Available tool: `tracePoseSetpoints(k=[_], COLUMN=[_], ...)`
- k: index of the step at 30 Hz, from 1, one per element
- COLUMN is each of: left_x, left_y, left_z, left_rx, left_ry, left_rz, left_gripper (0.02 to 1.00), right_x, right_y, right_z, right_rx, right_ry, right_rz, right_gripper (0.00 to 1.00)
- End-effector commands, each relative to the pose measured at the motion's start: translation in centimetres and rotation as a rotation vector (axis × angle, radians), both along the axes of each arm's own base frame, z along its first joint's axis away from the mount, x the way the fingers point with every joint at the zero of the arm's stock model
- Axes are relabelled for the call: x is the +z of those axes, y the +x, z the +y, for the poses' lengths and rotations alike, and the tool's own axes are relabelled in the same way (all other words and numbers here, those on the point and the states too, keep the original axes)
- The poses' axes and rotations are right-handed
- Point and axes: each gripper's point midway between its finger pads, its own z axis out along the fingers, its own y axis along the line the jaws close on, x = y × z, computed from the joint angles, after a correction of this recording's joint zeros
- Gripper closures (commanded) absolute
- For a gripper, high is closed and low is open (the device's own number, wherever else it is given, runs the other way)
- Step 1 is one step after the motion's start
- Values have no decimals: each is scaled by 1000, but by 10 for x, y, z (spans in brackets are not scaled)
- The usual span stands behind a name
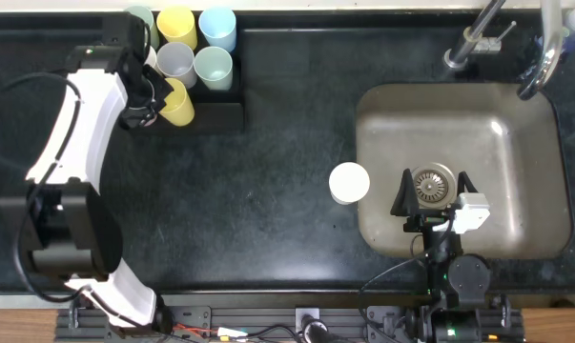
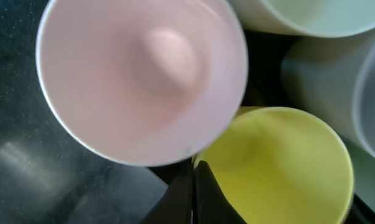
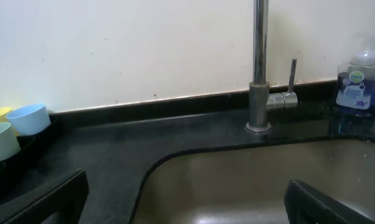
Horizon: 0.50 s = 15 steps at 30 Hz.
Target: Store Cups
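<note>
A black tray (image 1: 220, 112) at the counter's back left holds several upright cups: yellow (image 1: 176, 24), blue (image 1: 217, 27), grey (image 1: 176, 59) and mint (image 1: 213, 67). My left gripper (image 1: 152, 95) is at the tray's front left corner, shut on the rim of another yellow cup (image 1: 178, 105), which is tilted. In the left wrist view that yellow cup (image 2: 280, 165) sits beside a pale pink cup (image 2: 140, 74), with my fingers (image 2: 203, 196) pinched on its edge. A white cup (image 1: 349, 182) stands alone on the counter beside the sink. My right gripper (image 1: 430, 195) hovers open over the sink, holding nothing.
The steel sink (image 1: 516, 124) fills the right side, with the faucet (image 3: 259, 74) and a blue soap bottle (image 3: 359, 81) behind it. Dark counter (image 1: 268, 210) stretches between tray and sink. From the right wrist view, the blue cup (image 3: 28, 118) and mint cup (image 3: 0, 140) show far off.
</note>
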Motion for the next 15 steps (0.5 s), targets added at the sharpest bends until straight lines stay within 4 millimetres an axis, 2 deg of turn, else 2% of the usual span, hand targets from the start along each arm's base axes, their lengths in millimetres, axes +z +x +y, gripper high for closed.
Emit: tracePoseSetpoints(k=[1, 2, 5, 6, 8, 12, 13, 15], left_x=[-10, -10, -10, -10, -10, -9, -7, -1], left_y=[1, 1, 1, 1, 1, 1, 1, 0], left_z=[-7, -9, -12, -13, -13, -13, -13, -13], left_rx=[-15, -22, -31, -32, -32, -32, -32, -32], left_ry=[19, 23, 28, 27, 26, 26, 26, 26], left_rz=[18, 18, 18, 19, 19, 18, 14, 1], left_gripper=[982, 956, 759, 636, 323, 150, 64, 18], right_x=[-4, -4, -4, -4, -4, -4, -4, -4], right_y=[0, 0, 0, 0, 0, 0, 0, 0], right_z=[1, 1, 1, 1, 1, 1, 1, 1], right_rx=[5, 5, 5, 5, 5, 5, 5, 5], right_ry=[-3, -3, -3, -3, -3, -3, -3, -3], right_rz=[0, 0, 0, 0, 0, 0, 0, 0], right_gripper=[3, 5, 5, 3, 3, 3, 3, 3])
